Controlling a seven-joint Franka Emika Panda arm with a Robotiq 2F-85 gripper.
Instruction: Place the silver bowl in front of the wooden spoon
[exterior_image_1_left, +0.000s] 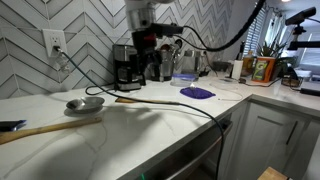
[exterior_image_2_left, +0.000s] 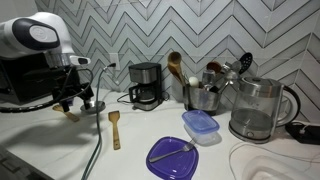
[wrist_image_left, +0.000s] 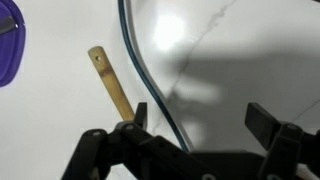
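Hovering with the claw (wrist_image_left: 200, 112) spread wide, gripping nothing. Probably best dropping squarely over the rim of the silver bowl (exterior_image_1_left: 85, 103), sitting mid-bench (exterior_image_1_left: 130, 142) behind the wooden spoon (exterior_image_1_left: 50, 128) lying at the left of the counter, while avoiding the cable (wrist_image_left: 148, 88).

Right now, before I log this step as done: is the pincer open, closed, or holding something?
Pincer: open wide in the wrist view, holding nothing.
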